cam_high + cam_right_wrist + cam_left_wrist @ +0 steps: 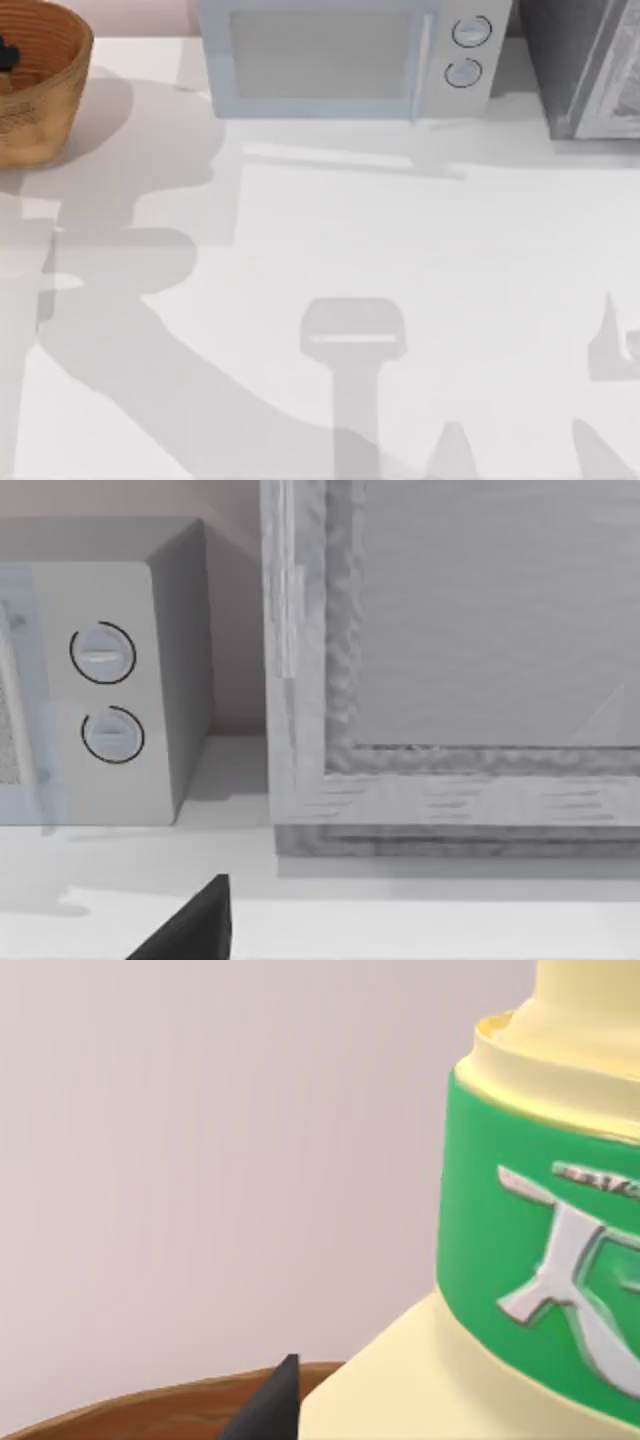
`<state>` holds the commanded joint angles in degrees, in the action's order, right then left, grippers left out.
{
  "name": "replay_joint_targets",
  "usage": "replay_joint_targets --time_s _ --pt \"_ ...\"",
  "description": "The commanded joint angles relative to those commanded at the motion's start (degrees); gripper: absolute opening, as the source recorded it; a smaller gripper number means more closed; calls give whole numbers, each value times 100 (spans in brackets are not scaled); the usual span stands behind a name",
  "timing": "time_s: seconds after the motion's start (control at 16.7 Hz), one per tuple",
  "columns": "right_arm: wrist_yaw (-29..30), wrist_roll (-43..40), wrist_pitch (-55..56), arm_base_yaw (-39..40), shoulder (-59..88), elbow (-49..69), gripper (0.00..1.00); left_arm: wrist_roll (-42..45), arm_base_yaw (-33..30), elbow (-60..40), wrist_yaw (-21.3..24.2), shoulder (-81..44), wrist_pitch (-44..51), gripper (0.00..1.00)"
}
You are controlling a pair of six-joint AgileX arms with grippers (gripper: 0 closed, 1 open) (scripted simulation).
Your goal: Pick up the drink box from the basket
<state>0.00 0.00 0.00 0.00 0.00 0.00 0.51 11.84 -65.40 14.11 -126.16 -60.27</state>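
The drink box (520,1290), cream with a green band and silver lettering, looms very close in the left wrist view. A dark part of my left gripper (270,1408) juts in beside the box's lower edge, above the brown rim of the basket (150,1410). Whether the gripper holds the box is hidden. In the top view the orange-brown woven basket (45,100) stands at the table's far left corner, cut off by the picture's edge, with a small dark shape (5,55) inside it. A dark part of my right gripper (190,928) hangs over the table in the right wrist view.
A white microwave (345,55) with two round knobs stands at the back centre. To its right is a grey framed cabinet (590,70), also close ahead in the right wrist view (450,680). Arm shadows fall across the white tabletop (400,250).
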Motion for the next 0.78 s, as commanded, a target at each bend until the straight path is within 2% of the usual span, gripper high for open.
replay_joint_targets --time_s 0.3,0.78 --pt "0 0 0 0 0 0 100 20 39 -175 -1 332 398 0" --pt "0 0 0 0 0 0 100 29 32 -1131 -24 1454 2484 0"
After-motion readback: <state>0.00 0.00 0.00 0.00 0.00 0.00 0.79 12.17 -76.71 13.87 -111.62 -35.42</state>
